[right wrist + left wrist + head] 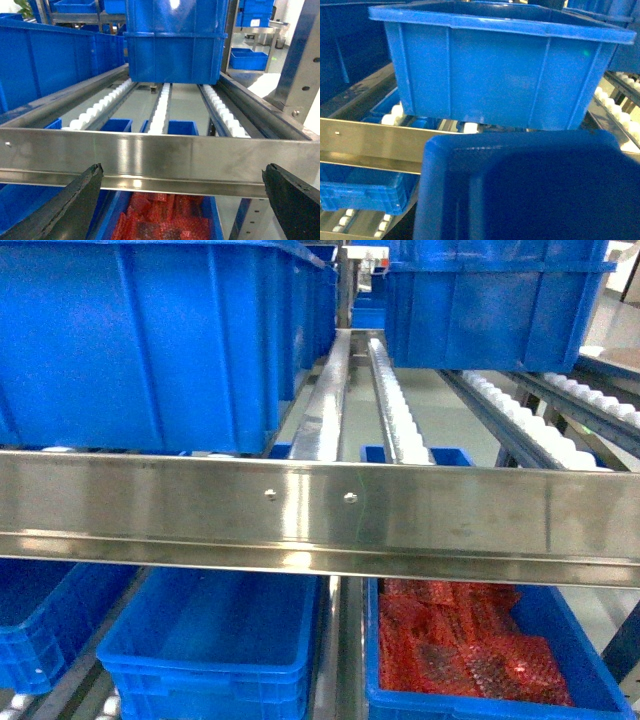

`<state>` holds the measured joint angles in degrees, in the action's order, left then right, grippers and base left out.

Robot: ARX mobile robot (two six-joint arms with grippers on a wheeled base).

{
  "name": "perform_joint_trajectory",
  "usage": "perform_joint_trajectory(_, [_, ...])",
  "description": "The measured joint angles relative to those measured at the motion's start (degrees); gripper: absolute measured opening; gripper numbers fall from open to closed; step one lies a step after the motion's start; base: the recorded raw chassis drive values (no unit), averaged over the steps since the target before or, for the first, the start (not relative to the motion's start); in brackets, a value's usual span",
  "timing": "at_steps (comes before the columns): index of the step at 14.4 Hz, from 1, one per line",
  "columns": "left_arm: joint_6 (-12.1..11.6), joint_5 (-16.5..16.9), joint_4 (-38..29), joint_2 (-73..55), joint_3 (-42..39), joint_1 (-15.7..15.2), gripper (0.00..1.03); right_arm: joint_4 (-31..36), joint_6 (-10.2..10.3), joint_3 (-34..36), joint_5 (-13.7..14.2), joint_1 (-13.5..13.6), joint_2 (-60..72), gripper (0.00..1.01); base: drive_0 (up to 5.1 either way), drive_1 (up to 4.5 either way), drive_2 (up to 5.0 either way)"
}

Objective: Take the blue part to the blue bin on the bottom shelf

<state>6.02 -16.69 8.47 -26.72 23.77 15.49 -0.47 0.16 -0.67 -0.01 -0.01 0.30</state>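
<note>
Black right gripper fingers, spread apart, empty, before steel rail. Left gripper: unseen. Blue bin on bottom shelf, beside crate of red packets. Blue part: apparently in left gripper. Pick apparently done; placement remains.

Blue bin, red packets, silver rail, white rollers.

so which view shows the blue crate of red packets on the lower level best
The head view: the blue plastic crate of red packets sits lower right under the steel front rail, with most of its contents exposed. The right wrist view catches only a strip of packets below the rail, between the open right gripper fingers. The left wrist view doesn't show it.
</note>
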Motion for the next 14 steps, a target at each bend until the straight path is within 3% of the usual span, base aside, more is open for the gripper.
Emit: perform_joint_trajectory(14, [0.0, 0.0, 0.2, 0.0, 0.0, 0.0, 0.43, 0.3, 0.0, 0.0, -0.1, 0.0, 0.0, 0.98, 0.0, 0.0, 0.0])
